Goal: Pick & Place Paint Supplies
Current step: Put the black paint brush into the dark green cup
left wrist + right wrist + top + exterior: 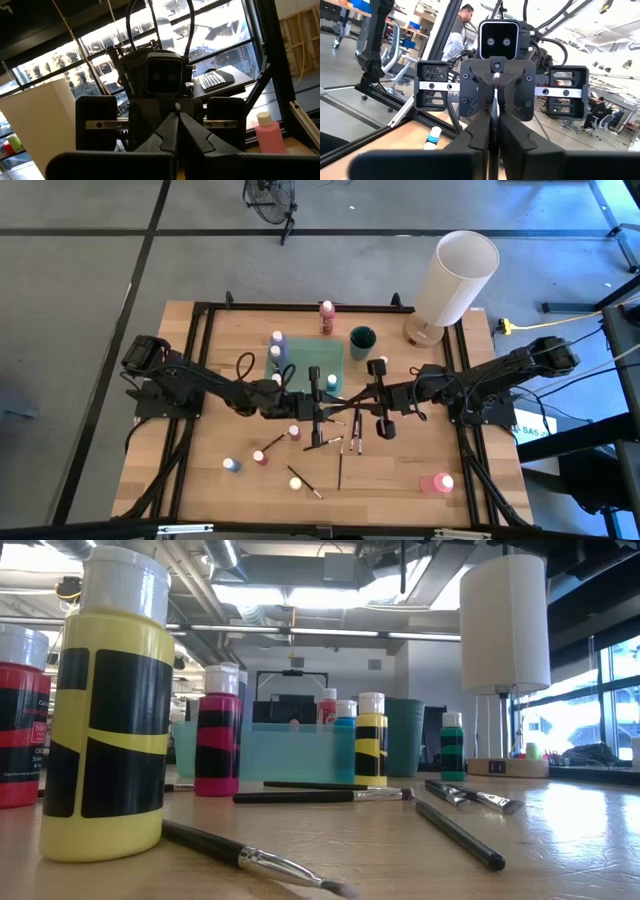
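Mid-air handover: left pincer (177,131) and right pincer (494,122) both clamped on one brush (494,100). Next, probably: left lets go.

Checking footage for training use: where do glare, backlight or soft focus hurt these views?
Low view: the near yellow-and-black paint bottle looms large, window glare sheens the wooden table. Left wrist view: bright windows backlight the dark left gripper. High view: evenly lit.

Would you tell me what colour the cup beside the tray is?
The cup is dark green, clearest in the high view.
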